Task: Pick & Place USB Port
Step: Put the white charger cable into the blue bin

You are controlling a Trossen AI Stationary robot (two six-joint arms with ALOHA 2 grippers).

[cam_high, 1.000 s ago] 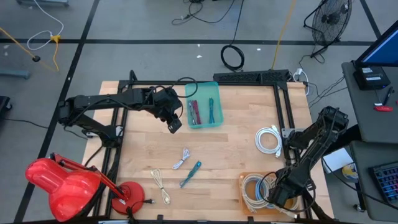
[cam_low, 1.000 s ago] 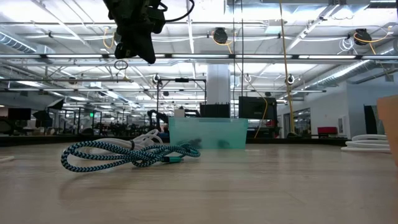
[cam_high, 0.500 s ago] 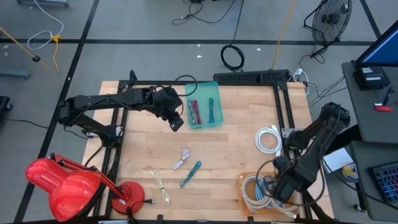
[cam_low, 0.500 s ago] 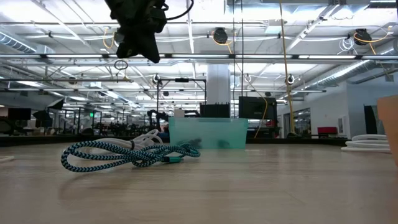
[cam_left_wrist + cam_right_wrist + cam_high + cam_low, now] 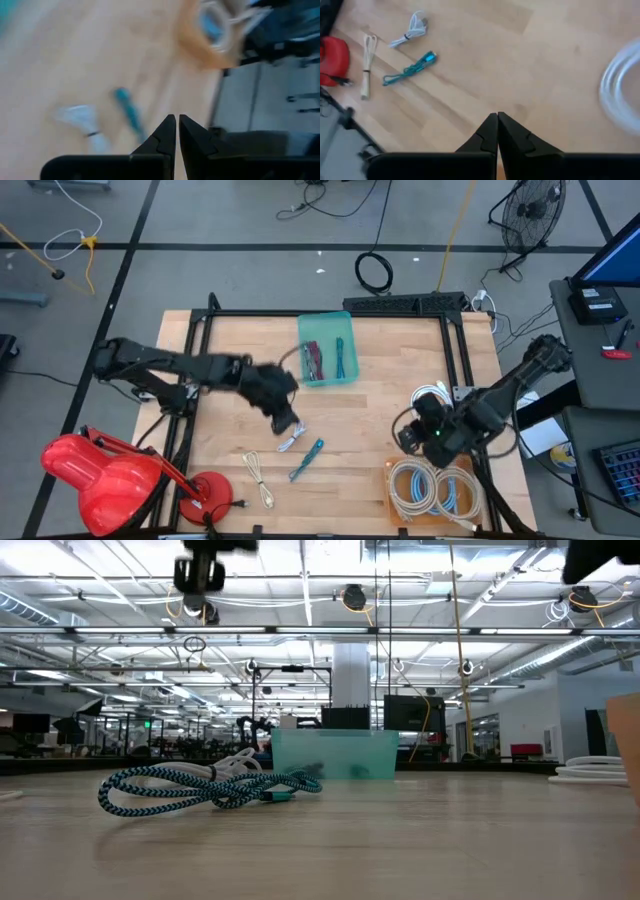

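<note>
We see the left gripper (image 5: pixel 284 420) closed and empty, above the white bundled USB cable (image 5: pixel 291 437) mid-counter, apparently not touching. The right gripper (image 5: pixel 408 436), shut and empty, hangs over bare light wooden counter (image 5: pixel 370 410) beside the orange tray (image 5: pixel 392 492).

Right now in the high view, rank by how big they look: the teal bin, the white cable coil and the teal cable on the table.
1. teal bin, largest.
2. white cable coil, smaller.
3. teal cable, smallest: a thin short bundle.

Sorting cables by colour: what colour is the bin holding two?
Translucent teal plastic bin, clearest in the high view.
</note>
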